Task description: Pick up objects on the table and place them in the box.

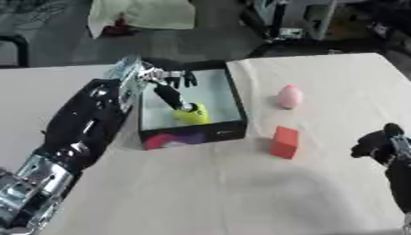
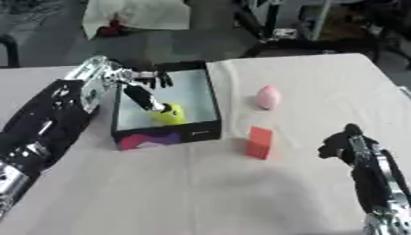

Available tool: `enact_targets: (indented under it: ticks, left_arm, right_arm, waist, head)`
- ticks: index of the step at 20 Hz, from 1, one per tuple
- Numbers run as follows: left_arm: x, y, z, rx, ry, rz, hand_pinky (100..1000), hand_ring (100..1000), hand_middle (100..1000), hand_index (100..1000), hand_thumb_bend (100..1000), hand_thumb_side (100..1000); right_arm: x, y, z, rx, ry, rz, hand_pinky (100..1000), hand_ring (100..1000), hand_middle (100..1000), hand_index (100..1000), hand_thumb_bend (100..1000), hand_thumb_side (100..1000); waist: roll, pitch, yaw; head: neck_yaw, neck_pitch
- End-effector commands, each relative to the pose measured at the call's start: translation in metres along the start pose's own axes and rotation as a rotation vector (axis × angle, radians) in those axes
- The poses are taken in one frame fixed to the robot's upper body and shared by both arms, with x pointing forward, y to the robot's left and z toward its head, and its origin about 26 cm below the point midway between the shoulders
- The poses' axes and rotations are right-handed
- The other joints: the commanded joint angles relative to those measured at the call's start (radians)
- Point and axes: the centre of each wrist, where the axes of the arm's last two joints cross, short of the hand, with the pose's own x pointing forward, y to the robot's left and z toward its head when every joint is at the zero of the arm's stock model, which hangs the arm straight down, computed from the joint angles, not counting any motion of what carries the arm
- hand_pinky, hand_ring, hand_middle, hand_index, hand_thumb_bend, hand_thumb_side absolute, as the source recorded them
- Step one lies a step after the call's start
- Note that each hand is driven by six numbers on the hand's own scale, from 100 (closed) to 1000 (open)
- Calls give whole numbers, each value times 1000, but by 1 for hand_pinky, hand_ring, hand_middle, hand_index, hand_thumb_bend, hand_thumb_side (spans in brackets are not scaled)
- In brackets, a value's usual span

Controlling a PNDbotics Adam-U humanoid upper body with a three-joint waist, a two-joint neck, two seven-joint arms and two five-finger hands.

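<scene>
Your left hand [image 1: 170, 79] sits over the box [image 1: 233, 98], fingers loosely spread, one touching the yellow object [image 1: 193, 114] inside, at 12 o'clock. 2 remain outside: pink egg [image 1: 289, 96] (probably light, smooth; cup it) and red block [image 1: 284, 142], stiff; pinch flat faces.

Table [image 1: 241, 193]: covered in pale cream cloth, plain, no pattern. Box [image 1: 229, 92], centre-left of frame: black walls, pale whitish-blue inside; front wall carries a magenta-and-purple patch at its lower left. Yellow object [image 1: 192, 114] inside the box, a black fingertip at its top. Pink rounded object [image 1: 290, 96], right of centre. Red-orange block [image 1: 284, 142] below it. Left hand [image 1: 173, 80]: black with silver joints. Right hand [image 2: 345, 144], lower right: black.
</scene>
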Motion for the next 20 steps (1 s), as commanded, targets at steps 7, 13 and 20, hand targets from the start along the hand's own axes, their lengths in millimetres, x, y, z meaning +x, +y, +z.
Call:
enact_targets:
  ticks: [7, 13, 20]
  left_arm:
    - [-86, 41, 59, 77, 234, -6, 760, 722, 763, 888, 269, 487]
    - [-116, 13, 72, -42, 387, 95, 750, 705, 737, 860, 243, 439]
    - [-121, -28, 67, -181, 450, 170, 729, 663, 687, 822, 218, 366]
  right_arm:
    - [2, -3, 0, -10, -6, 9, 531, 529, 500, 416, 100, 821]
    - [2, -3, 1, -11, -5, 11, 531, 529, 500, 416, 100, 817]
    - [2, -3, 1, -12, -6, 9, 531, 529, 500, 416, 100, 822]
  waist:
    - [-13, -16, 13]
    - [-14, -15, 17]
    - [-17, -12, 17]
  head:
    - [-11, -2]
    - [-18, -2]
    - [-20, -2]
